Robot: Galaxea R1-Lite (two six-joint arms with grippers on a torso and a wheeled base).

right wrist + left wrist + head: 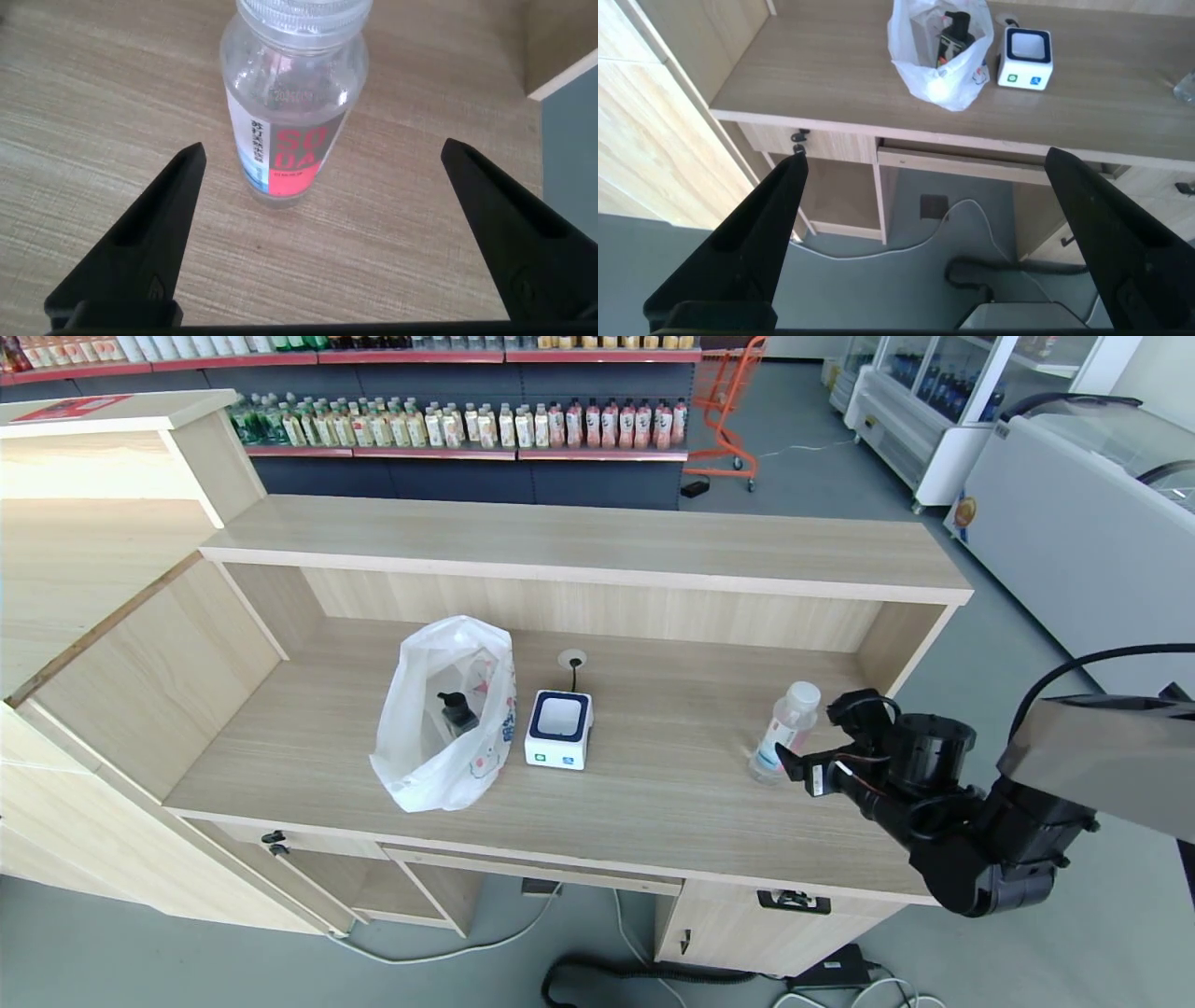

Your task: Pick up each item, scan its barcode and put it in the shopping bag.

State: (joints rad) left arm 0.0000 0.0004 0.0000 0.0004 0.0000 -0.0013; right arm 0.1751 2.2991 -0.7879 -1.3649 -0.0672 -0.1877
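A clear water bottle (784,733) with a white cap stands upright on the right side of the wooden counter (653,793), not far from the counter's right wall. It has a label with blue and red on it (seen best in the right wrist view (291,103)). The right gripper (810,735) is just beside the bottle, low over the counter. Its two black fingers (149,243) are spread wide apart, and they hold nothing. The bottle sits a little ahead of the tips, in line with the gap between them. On the left side of the counter stands the white shopping bag (448,728), with its mouth open at the top. Inside it is a dark bottle with a pump top (457,714). Just beside the bag, between it and the water bottle, sits the small white scanner (560,728) with a dark screen on top. The left gripper (924,161) hangs in front of the counter, higher than its top, over the grey floor. Its fingers are wide apart too, and its grip is empty.
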